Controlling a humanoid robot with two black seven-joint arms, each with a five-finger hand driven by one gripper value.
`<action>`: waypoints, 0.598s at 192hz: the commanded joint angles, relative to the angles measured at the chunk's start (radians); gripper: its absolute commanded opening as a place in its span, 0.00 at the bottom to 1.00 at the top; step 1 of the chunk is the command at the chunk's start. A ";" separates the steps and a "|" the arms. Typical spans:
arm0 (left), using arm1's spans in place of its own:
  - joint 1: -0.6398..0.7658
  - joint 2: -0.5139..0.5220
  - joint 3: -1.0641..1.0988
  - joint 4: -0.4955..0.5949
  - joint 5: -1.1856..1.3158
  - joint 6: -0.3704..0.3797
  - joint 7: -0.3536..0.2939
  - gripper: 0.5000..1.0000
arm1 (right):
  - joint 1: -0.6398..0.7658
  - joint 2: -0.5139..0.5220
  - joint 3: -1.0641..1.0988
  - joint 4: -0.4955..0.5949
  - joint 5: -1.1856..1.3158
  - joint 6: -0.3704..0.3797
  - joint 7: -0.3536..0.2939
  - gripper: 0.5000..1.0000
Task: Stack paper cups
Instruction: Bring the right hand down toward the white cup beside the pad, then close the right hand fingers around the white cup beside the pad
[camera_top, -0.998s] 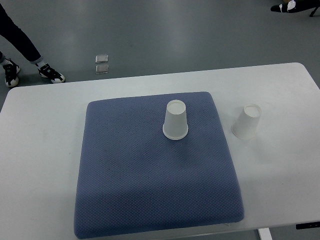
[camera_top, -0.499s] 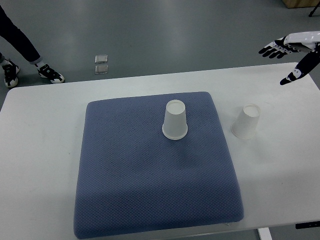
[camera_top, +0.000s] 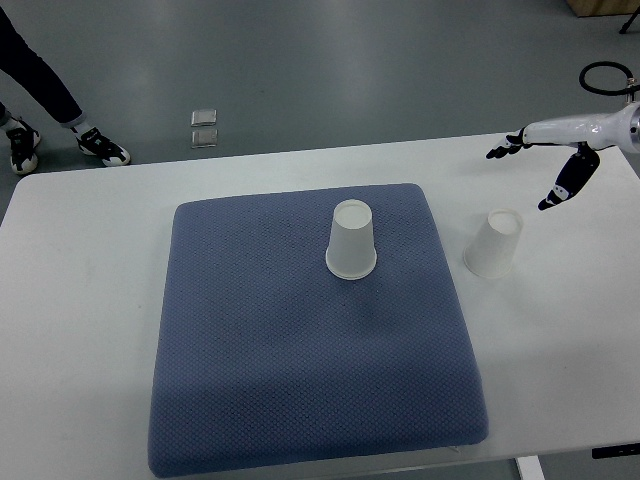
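One white paper cup stands upside down on the blue mat, near its far middle. A second white paper cup stands upside down on the white table, just right of the mat. My right hand reaches in from the right edge, fingers spread and empty. It hovers above and to the right of the second cup, apart from it. The left arm does not show.
A person's legs and shoes stand on the floor at the far left beyond the table. A small clear object lies on the floor behind the table. A black cable loop shows at the far right.
My right hand has come in from the top right corner and moved down and left, closer to the cup on the table. The cups have not moved.
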 joint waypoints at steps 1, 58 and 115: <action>0.000 0.000 0.000 0.000 0.000 0.000 0.000 1.00 | -0.012 0.021 -0.012 0.001 -0.068 -0.001 0.043 0.83; 0.000 0.000 0.000 0.000 0.000 0.000 0.000 1.00 | -0.015 0.061 -0.066 0.006 -0.128 -0.056 0.054 0.83; 0.000 0.000 0.000 0.000 0.000 0.000 0.000 1.00 | -0.022 0.082 -0.167 -0.008 -0.142 -0.181 0.049 0.83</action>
